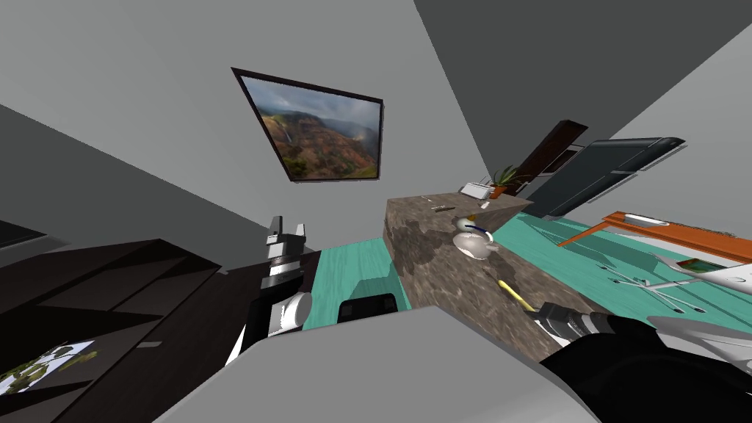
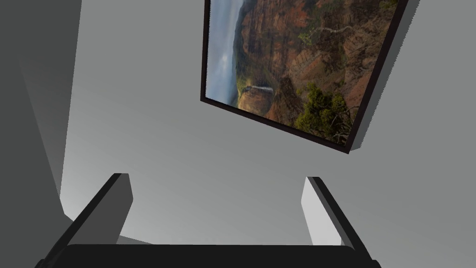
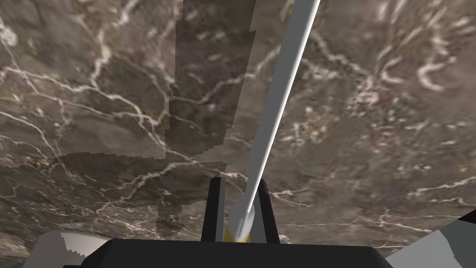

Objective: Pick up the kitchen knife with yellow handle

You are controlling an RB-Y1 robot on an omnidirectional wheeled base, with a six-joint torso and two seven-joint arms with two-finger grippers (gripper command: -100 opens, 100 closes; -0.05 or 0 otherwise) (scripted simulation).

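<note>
"Knife [image 3: 279, 93] first: where does it sit?"

"Between the fingers of the robot's right gripper [image 3: 239, 181], over the brown veined counter [image 3: 93, 93]. The grey blade runs straight away from the gripper, and a bit of yellow handle shows down at the gripper's body."

"So the right fingers are pinching it?"

"Yes, they stand close together and press the knife from both sides. Whether it touches the counter or hangs just above cannot be told."

"And from the head?"

"The yellow handle [image 1: 516, 294] lies over the near part of the counter [image 1: 433, 257], right at the right gripper [image 1: 540, 314]. A white teapot [image 1: 470, 242] sits farther along the top, well apart from it."

"The left gripper [image 2: 216, 209]?"

"Raised beside a dark shelf [image 1: 110, 294], fingers [image 2: 118, 204] spread wide with nothing between them."
</note>
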